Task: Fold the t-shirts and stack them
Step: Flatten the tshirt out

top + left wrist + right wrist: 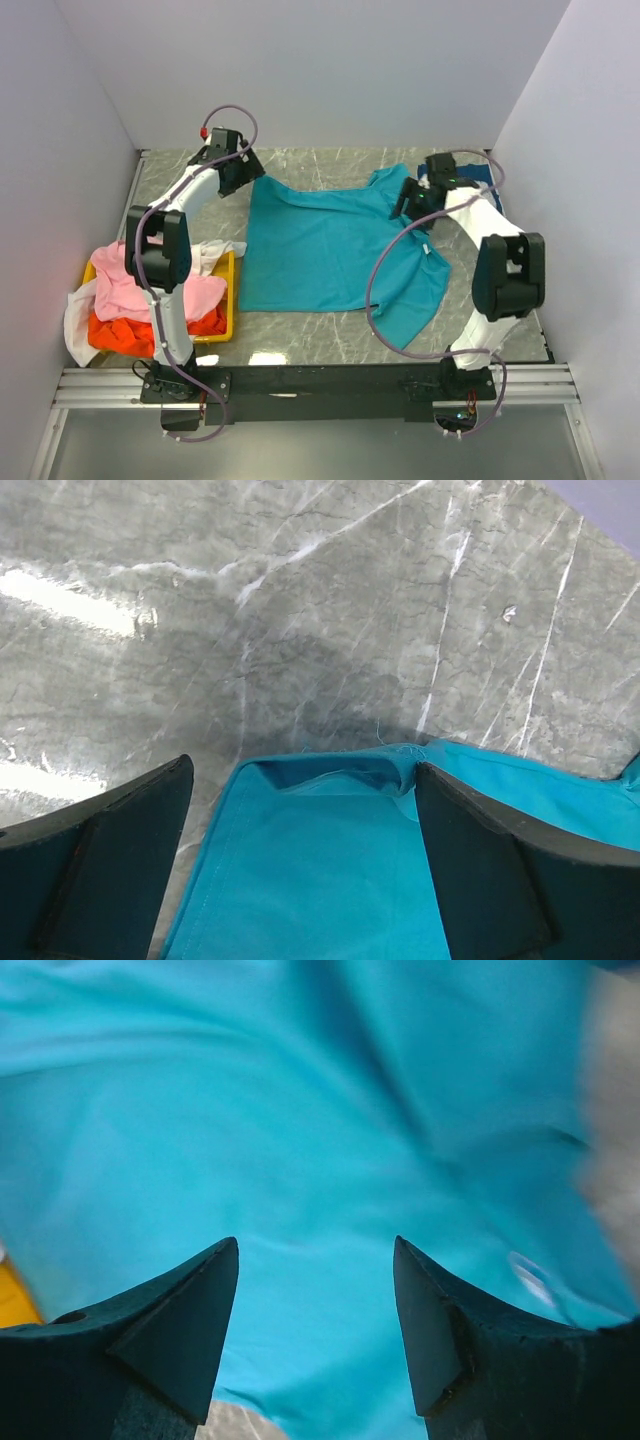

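A teal t-shirt (330, 250) lies spread out on the marble table, one sleeve hanging toward the near right. My left gripper (250, 172) hovers at the shirt's far left corner. In the left wrist view it (304, 768) is open, and the teal hem corner (320, 870) lies between its fingers, untouched. My right gripper (406, 204) is over the shirt's far right part. It (316, 1244) is open above smooth teal cloth (300, 1110). Pink (130, 290), orange (120, 335) and white (75, 322) shirts are heaped at the left. A navy shirt (480, 172) shows behind the right arm.
A yellow tray (228, 300) holds the heap of shirts at the near left of the table. White walls close in the table on the left, back and right. Bare marble (300, 610) lies beyond the teal corner.
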Motion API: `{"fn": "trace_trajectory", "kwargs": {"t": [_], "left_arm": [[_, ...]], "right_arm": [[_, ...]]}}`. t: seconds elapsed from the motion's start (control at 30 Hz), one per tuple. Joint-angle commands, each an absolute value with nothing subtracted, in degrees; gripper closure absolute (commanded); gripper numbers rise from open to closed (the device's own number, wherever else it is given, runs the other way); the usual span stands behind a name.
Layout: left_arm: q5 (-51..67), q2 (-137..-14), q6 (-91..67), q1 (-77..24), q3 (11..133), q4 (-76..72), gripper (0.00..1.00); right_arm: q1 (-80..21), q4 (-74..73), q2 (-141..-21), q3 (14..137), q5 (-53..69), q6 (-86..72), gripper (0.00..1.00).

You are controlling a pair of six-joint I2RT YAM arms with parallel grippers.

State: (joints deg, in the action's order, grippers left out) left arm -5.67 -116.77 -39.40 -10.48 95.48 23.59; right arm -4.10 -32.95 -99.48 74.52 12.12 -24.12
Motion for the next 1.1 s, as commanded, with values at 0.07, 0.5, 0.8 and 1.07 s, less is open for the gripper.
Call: {"fn": "trace_trajectory", "kwargs": {"t": [0.07,0.5,0.8,1.07], "left_arm": [[-3.34,-118.21,-37.88,-9.93,100.28,24.43,0.02],[-0.44,-124.36,-36.39,-7.65,105.99,26.45,0.02],[2.54,-127.18,-35.51,-4.14,108.63,27.07,0.01],[5.79,-130.78,-34.89,-0.88,113.37,27.42,0.00]], "right_arm": [[-8.26,-31.11,-109.14,83.84,13.89,-24.52,0.31],[-8.53,-38.58,-123.92,99.39,7.21,-24.00,0.32],[-9.05,-48.33,-130.60,106.60,0.80,-24.17,0.35],[-9.14,-53.70,-133.85,111.27,0.09,-24.61,0.43]]}}
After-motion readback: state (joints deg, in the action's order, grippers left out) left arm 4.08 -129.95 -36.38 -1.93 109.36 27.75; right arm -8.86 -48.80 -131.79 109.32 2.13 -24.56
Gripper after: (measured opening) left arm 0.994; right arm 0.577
